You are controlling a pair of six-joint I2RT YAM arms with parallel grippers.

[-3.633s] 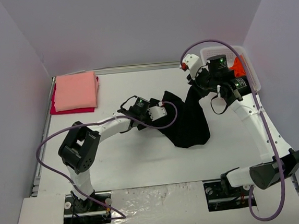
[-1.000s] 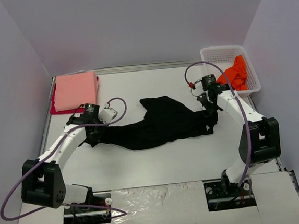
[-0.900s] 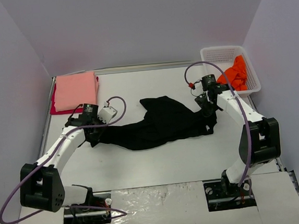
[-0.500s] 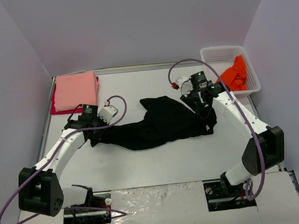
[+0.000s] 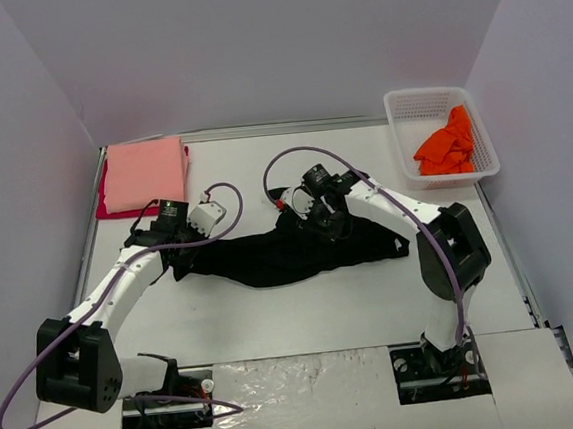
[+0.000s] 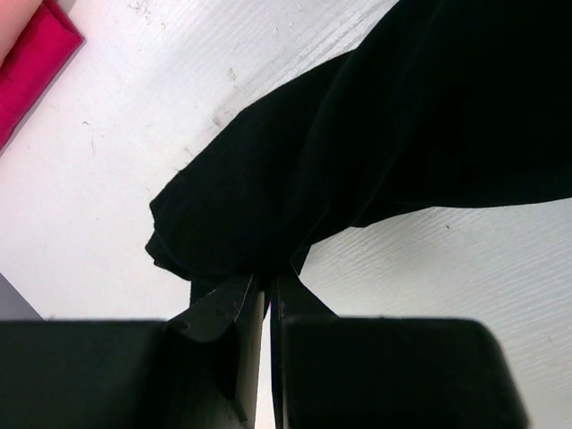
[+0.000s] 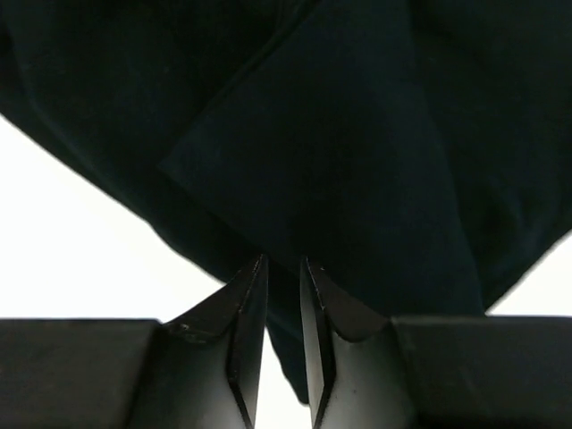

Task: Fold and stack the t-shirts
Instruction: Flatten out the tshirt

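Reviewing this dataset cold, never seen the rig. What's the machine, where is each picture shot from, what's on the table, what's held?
Two robot arms are bolted at the near edge of the table, each ending in two fingers. The wide picture comes from a fixed camera above and behind them: the left arm is on the left, the right arm on the right. The other two pictures come from cameras on the wrists, looking along each arm's own fingers.

A crumpled black t-shirt lies mid-table. At the far left a folded salmon-pink t-shirt sits on a red t-shirt. A white mesh basket at the far right holds an orange t-shirt.

The left fingers are shut on the black shirt's left end. The right fingers, nearly shut over its middle, seem to pinch a fold.
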